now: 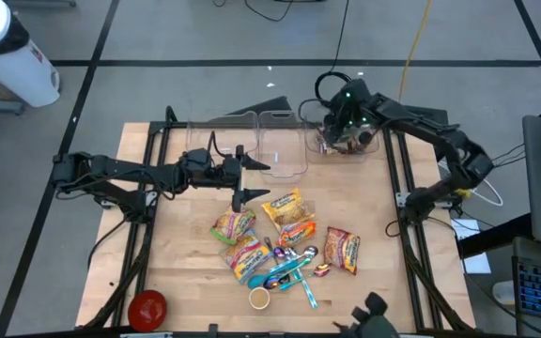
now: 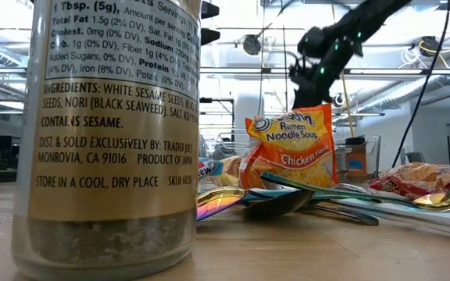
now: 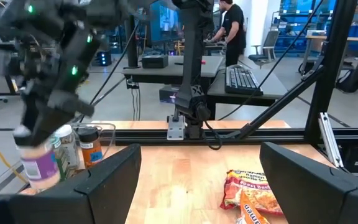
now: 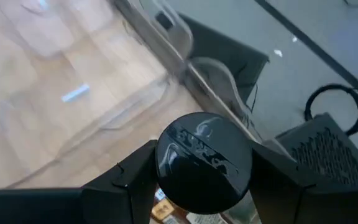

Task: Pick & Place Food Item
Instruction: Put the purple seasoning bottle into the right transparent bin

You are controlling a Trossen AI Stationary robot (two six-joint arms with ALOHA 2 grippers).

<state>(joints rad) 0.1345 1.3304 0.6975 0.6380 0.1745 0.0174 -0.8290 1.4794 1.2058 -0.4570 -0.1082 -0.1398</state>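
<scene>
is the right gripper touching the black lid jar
Touching. The right wrist view shows the right gripper with both fingers pressed against the sides of the black-lidded jar.

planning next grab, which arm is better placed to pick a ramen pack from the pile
Left. The left gripper hangs open just beside the ramen packs, while the right gripper is shut on a jar over the bins.

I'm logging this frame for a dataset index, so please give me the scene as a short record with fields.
right gripper: over the rightmost clear bin, shut on a black-lidded jar
left gripper: open, empty, beside the middle clear bin
ramen packets: several loose on the table
spoons: among the packets
red bowl: near-left table corner
seasoning jar: closest to the low camera
</scene>
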